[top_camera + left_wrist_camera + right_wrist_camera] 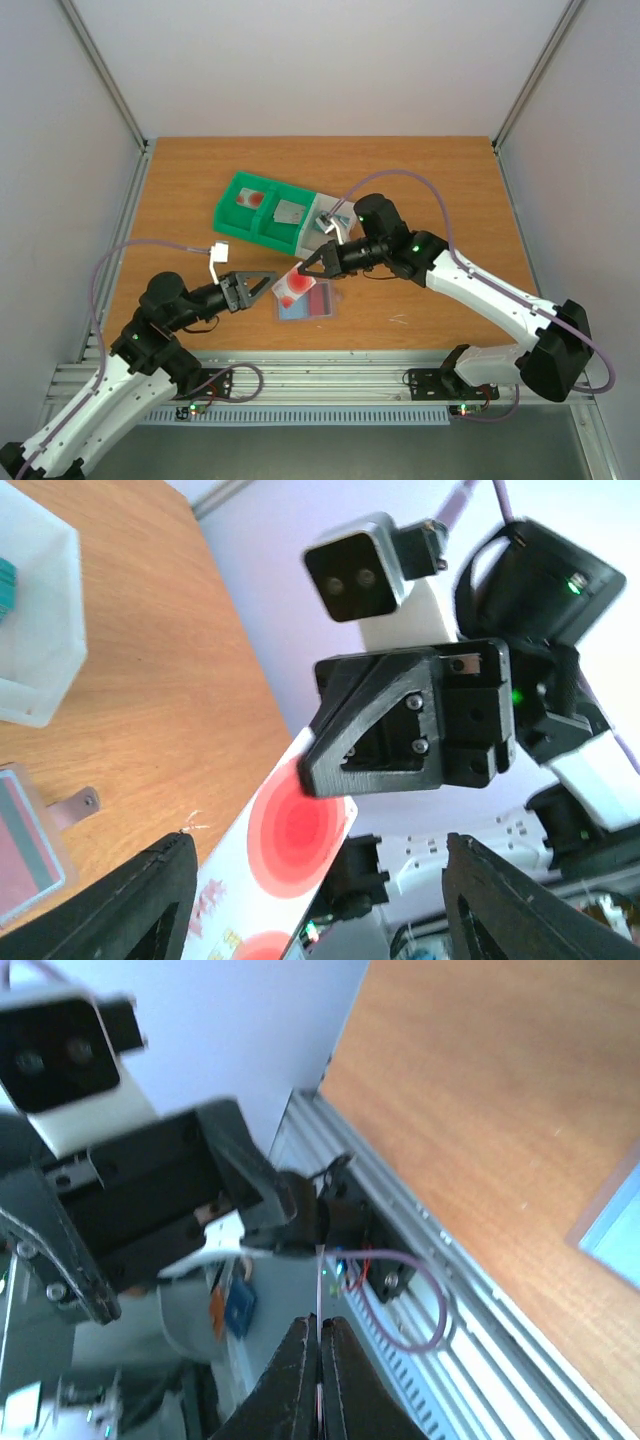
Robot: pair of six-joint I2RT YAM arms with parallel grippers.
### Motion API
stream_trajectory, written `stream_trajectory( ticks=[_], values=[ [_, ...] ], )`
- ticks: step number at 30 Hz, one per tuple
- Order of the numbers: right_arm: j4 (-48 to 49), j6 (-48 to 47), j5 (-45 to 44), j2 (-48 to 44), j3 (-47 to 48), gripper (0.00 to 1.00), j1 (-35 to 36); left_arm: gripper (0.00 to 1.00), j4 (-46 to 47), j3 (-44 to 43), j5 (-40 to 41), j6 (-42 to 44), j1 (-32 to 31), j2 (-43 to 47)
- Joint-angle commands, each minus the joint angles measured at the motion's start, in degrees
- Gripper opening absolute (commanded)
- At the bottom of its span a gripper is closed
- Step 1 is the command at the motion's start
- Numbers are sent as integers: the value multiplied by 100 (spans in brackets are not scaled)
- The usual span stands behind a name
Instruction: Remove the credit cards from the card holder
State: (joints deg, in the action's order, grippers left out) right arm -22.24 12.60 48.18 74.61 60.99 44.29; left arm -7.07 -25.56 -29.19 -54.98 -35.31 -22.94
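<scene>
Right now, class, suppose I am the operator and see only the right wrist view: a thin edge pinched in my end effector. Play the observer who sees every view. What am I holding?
Observer: The top view shows the right end effector shut on a white card with a red patch.
Operator: Where is it relative to the card holder?
Observer: From above, the card overlaps the left part of the slate-blue card holder; whether they touch I cannot tell.
Operator: And the other arm?
Observer: The left wrist view shows the left end effector open, pointed at the card's face.
</scene>
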Motion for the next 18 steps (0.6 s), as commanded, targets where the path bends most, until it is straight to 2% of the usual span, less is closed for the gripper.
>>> stream_trajectory(
  ticks=[1, 4, 10, 18],
  values=[
    [780, 1164, -1545, -341, -149, 1, -26, 69, -115, -5, 824, -434, 0, 304],
    [1218, 1557, -2038, -461, -291, 1, -26, 71, 52, 128, 1040, -797, -2, 472],
    [2015, 2159, -2438, -522, -450, 1, -20, 70, 637, 441, 1388, -1449, -2, 526],
    [3098, 2908, -2600, -686, -925, 1, -12, 64, 1867, 409, 1368, -1719, -2, -391]
  ],
)
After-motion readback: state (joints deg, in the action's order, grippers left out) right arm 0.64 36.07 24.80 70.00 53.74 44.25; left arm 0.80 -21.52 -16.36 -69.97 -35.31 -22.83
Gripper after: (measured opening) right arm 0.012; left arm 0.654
